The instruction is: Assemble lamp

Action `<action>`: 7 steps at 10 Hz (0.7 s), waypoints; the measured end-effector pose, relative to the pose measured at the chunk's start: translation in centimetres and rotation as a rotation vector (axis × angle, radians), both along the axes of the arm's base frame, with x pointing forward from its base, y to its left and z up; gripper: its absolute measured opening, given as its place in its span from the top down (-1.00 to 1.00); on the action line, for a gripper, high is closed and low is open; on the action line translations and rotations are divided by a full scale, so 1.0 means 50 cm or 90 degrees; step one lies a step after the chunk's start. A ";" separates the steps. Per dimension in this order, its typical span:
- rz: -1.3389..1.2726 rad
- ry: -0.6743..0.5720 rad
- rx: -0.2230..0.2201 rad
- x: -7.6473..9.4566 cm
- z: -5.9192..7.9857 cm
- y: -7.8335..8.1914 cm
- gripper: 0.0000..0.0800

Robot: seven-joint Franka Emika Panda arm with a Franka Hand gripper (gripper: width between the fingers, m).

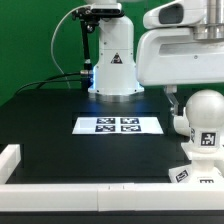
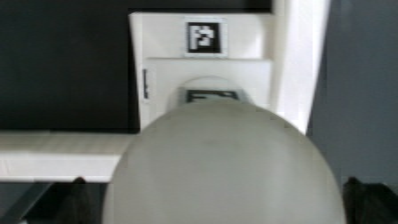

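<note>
At the exterior view's lower right, the tool (image 2: 206, 204) seems open around the bulb (image 1: 205, 118) above the base (image 1: 190, 172). The next move likely calls for seating and twisting it.

Bulb (image 1: 203, 108) white, black-and-white tag; marker board (image 1: 150, 126) white, 4 tags; table (image 1: 50, 120) black.

Bright even light, soft shadows; lo-res pics; bulb (image 2: 214, 165) blurred in wrist view.

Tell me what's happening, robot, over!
Status: jaws astride bulb, grip open. Bulb upright above base, seating unclear. Nothing blocking seen.
</note>
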State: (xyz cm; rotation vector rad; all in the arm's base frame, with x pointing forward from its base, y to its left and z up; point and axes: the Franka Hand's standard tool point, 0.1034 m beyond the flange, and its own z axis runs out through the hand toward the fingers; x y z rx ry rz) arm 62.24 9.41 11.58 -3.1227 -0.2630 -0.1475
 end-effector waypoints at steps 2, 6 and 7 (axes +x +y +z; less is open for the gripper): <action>0.065 -0.007 -0.010 0.000 -0.001 0.005 -0.75; 0.040 -0.007 -0.007 0.001 -0.001 0.003 -0.44; -0.004 -0.007 -0.003 0.001 -0.001 0.003 -0.44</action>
